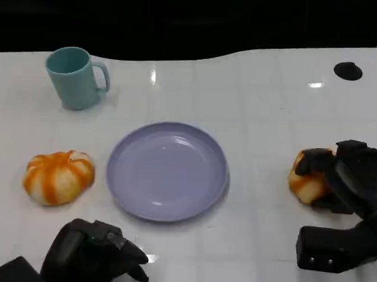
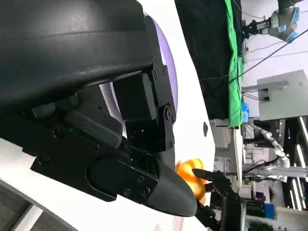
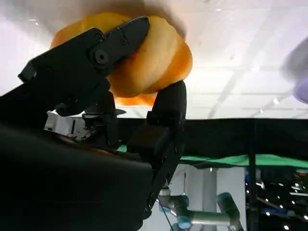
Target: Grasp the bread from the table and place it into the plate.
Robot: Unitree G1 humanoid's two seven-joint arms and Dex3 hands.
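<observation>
Item: bread roll (image 1: 306,182), near the tabletop's right edge, pinched by my right hand (image 1: 345,180). Left hand (image 1: 95,252) curled, holding nothing, near the front edge. Lilac plate (image 1: 167,171) central. Risk, as I judge it: shallow fingertip hold; roll slips on lifting.

table (image 1: 264,100): white | plate (image 1: 167,171) | mug (image 1: 75,77) | bread (image 1: 307,180) | second bread
</observation>
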